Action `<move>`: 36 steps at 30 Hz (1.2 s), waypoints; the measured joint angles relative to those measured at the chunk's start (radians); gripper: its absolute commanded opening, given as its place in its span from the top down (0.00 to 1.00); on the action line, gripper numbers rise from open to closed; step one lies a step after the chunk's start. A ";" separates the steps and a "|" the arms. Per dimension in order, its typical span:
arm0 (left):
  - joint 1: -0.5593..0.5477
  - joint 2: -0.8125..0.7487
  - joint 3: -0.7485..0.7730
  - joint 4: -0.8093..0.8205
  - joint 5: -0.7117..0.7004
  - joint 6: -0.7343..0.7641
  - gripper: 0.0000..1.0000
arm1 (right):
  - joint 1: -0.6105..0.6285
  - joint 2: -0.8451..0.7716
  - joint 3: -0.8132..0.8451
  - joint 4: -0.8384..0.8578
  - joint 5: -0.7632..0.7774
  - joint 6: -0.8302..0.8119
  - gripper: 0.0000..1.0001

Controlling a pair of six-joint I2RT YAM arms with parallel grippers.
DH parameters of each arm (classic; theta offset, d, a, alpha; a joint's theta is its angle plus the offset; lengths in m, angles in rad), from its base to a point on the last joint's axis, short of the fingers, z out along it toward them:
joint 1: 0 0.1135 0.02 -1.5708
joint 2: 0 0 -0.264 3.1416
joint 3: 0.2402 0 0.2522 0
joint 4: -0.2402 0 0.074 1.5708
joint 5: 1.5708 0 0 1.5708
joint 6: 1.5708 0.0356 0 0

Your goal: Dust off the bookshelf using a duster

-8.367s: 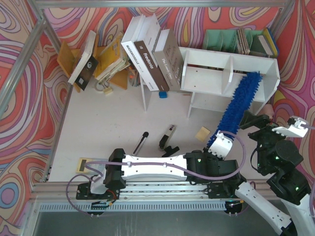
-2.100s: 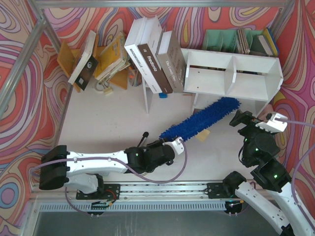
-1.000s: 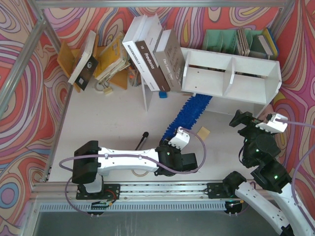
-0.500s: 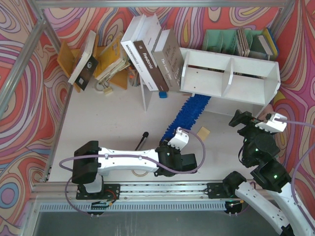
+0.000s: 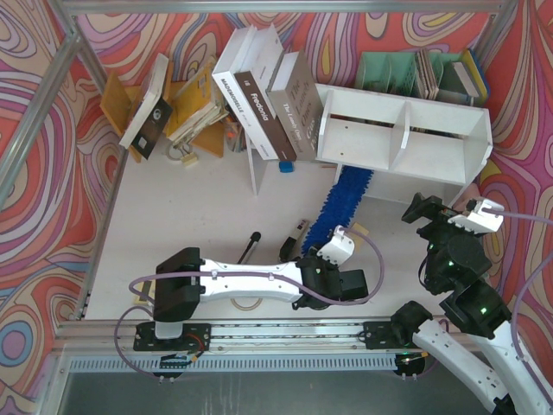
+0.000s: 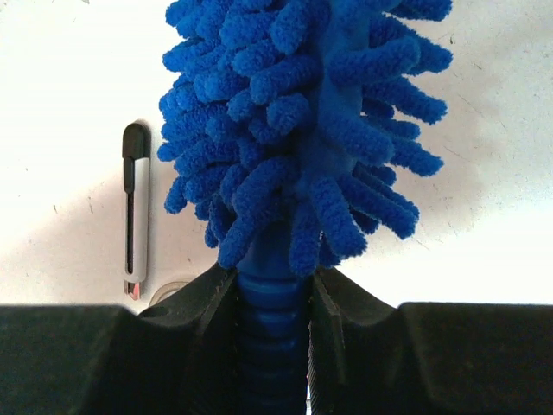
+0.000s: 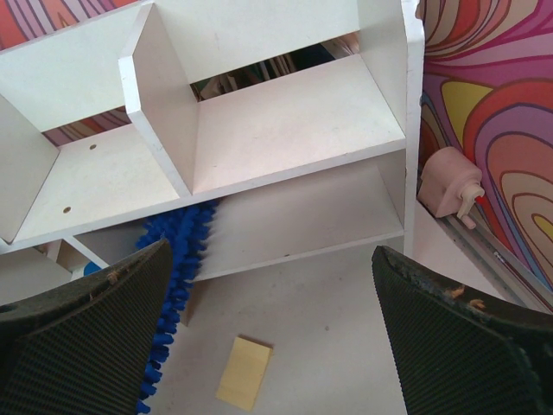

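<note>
While L gripper point(image 6: 272, 294) clamps duster point(image 5: 344, 197) handle, tip inside bookshelf point(image 5: 441, 130) lower tier, R gripper point(image 7: 270, 285) jaws apart.

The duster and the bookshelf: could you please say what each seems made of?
Duster: likely microfibre, shaggy matte blue noodle strands; its handle looks like ribbed plastic. Bookshelf: probably laminated or painted board, matte white, flat panels with small drilled holes.

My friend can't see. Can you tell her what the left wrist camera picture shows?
Two black left fingers pinch the ribbed blue handle of a fluffy blue duster, which fills the middle of the picture and points away over a white table. A small black-and-silver tool lies on the table at the picture's left.
</note>
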 measured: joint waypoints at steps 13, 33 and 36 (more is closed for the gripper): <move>-0.021 -0.114 -0.086 -0.059 -0.031 -0.089 1.00 | 0.000 0.000 0.000 0.000 0.000 0.000 0.14; -0.017 -0.011 0.011 0.029 0.021 0.050 1.00 | 0.000 0.006 0.000 0.000 0.000 0.000 0.14; -0.018 0.022 0.054 0.064 0.037 0.099 1.00 | 0.000 0.006 0.000 0.000 0.000 0.000 0.14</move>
